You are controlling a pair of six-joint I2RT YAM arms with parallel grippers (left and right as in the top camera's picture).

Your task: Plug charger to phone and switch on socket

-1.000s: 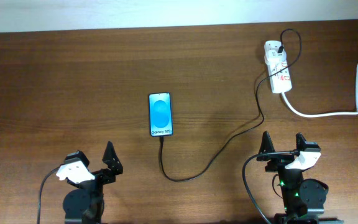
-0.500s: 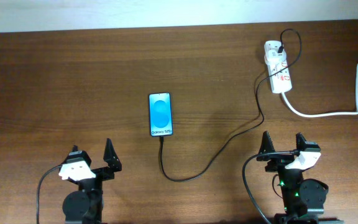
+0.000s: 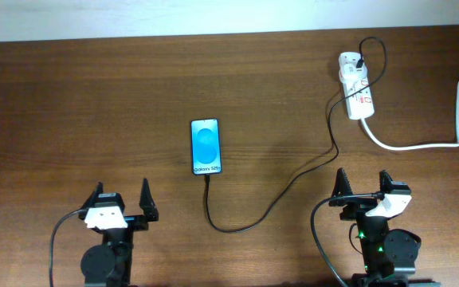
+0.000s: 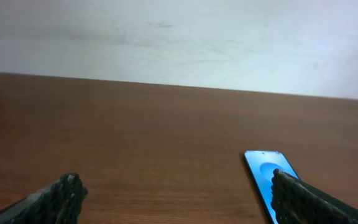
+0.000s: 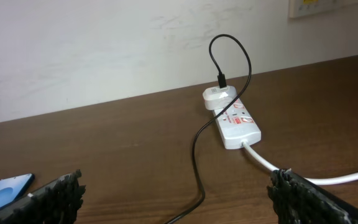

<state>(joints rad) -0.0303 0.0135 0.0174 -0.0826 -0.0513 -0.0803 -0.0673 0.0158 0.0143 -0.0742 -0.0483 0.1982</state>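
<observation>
The phone (image 3: 205,147) lies face up mid-table, blue screen lit; it also shows in the left wrist view (image 4: 265,176) and the right wrist view (image 5: 5,190). The black charger cable (image 3: 281,190) runs from the phone's near end in a loop to a white adapter on the socket (image 3: 356,96) at the back right. In the right wrist view the socket (image 5: 234,123) lies ahead, with the cable (image 5: 196,155) curving toward me. My left gripper (image 3: 120,198) is open and empty near the front left. My right gripper (image 3: 361,184) is open and empty near the front right.
A thick white cord (image 3: 421,143) runs from the socket to the right table edge, also seen in the right wrist view (image 5: 272,165). A white wall stands behind the table's far edge.
My left gripper has rotated from an angled pose to face straight ahead. The right arm, phone, cable and socket have not moved.
</observation>
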